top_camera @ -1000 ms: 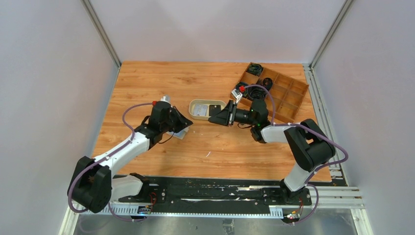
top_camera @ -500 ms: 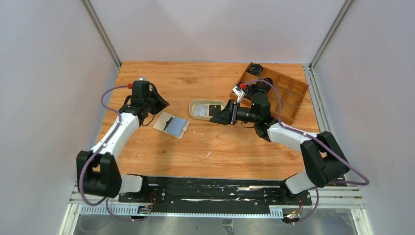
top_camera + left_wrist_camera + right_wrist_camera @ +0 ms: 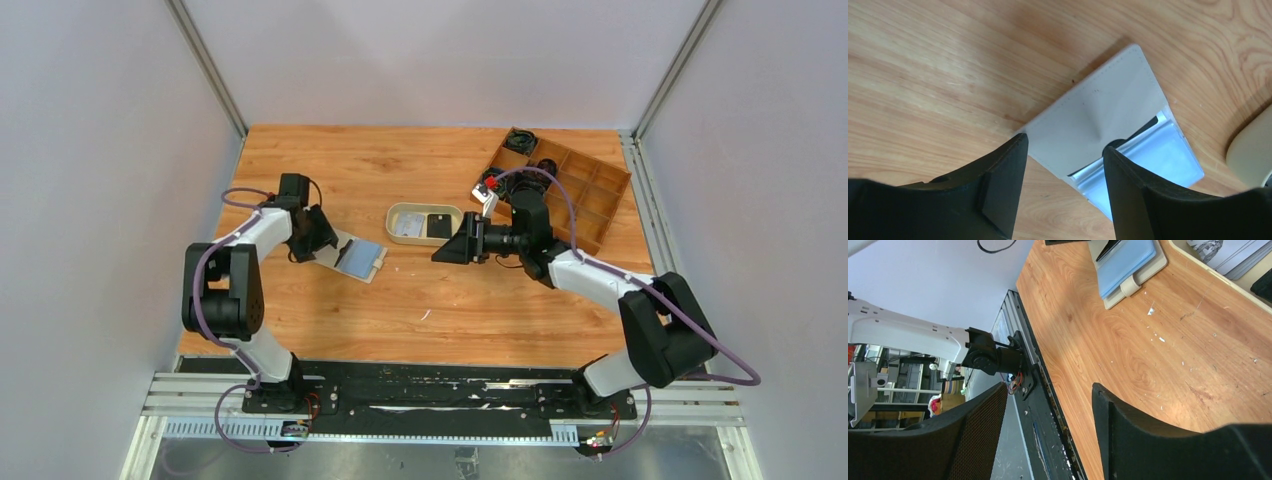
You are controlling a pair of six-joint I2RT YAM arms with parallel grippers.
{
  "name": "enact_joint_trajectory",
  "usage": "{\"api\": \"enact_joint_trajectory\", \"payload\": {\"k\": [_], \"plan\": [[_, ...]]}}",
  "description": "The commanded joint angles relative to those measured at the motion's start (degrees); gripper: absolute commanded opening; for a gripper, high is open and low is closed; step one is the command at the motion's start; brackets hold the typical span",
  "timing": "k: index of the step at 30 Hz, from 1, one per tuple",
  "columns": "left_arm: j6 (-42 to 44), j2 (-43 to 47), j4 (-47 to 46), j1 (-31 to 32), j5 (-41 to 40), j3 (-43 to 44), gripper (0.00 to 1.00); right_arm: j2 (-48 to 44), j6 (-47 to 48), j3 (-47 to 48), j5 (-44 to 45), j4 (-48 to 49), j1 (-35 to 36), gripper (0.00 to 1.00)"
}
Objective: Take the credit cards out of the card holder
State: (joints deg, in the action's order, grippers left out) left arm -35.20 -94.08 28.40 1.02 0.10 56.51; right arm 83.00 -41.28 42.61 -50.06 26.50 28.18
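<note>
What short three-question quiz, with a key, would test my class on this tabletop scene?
1. True or false: the left claw is gripping the flat beige bifold card holder.
2. Fill in: seen from above, the card holder lies to the ___ of the oval beige dish.
3. Where is the thin pale blue plastic pocket? A inside the dish; B on the card holder; C beneath the dish.
Key: 1 false, its jaws stand open; 2 left; 3 B.
</note>
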Motion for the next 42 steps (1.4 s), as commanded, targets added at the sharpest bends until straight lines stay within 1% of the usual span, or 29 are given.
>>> {"api": "enact_joint_trajectory", "payload": {"k": [1,3,7,9,17,21,25,28,32,35,38,42], "plan": [[3.7,-0.3,2.9,-0.8,-6.4,3.5,0.68,-1.2,2.6,0.7,-1.5,-2.6,-0.1,0.67],[5.3,-0.8,4.1,-0.8,-7.1,5.2,0.7,-0.5,2.1,0.5,-1.7,-1.7,-0.1,0.67],[7.9,-3.6,6.5,-0.8,-6.9,8.4,0.7,1.1,0.7,0.3,-2.2,0.6,-0.2,0.67],[7.6,-4.6,5.7,-0.8,-5.7,7.7,0.7,1.6,0.5,0.4,-2.5,0.8,-0.2,0.67],[6.4,-6.9,1.1,-0.8,-5.5,2.6,0.65,1.7,1.2,0.2,-2.8,0.0,-0.2,0.67],[5.7,-6.2,-3.3,-0.8,-1.0,-1.5,0.64,2.0,1.4,0.1,-2.8,0.0,-0.2,0.67],[3.0,-4.0,-8.4,-0.8,7.5,-7.4,0.64,2.9,1.5,0.3,-3.1,0.1,-0.1,0.67],[1.2,-2.5,-9.9,2.1,8.8,-10.3,0.64,4.0,1.5,0.6,-3.7,0.3,-0.1,0.67],[-3.1,-0.7,-11.5,9.4,8.8,-13.0,0.63,5.3,1.8,1.3,-4.1,0.4,-0.1,0.67],[-6.7,0.5,-13.3,13.3,9.1,-15.4,0.63,5.7,2.1,1.6,-4.1,0.1,0.0,0.67],[-9.5,2.5,-14.5,15.3,9.4,-17.1,0.63,5.8,2.1,1.6,-4.0,-0.1,-0.1,0.67],[-11.8,6.6,-15.2,15.7,9.7,-19.2,0.62,5.9,2.4,1.1,-3.8,-0.3,-0.1,0.67]]}}
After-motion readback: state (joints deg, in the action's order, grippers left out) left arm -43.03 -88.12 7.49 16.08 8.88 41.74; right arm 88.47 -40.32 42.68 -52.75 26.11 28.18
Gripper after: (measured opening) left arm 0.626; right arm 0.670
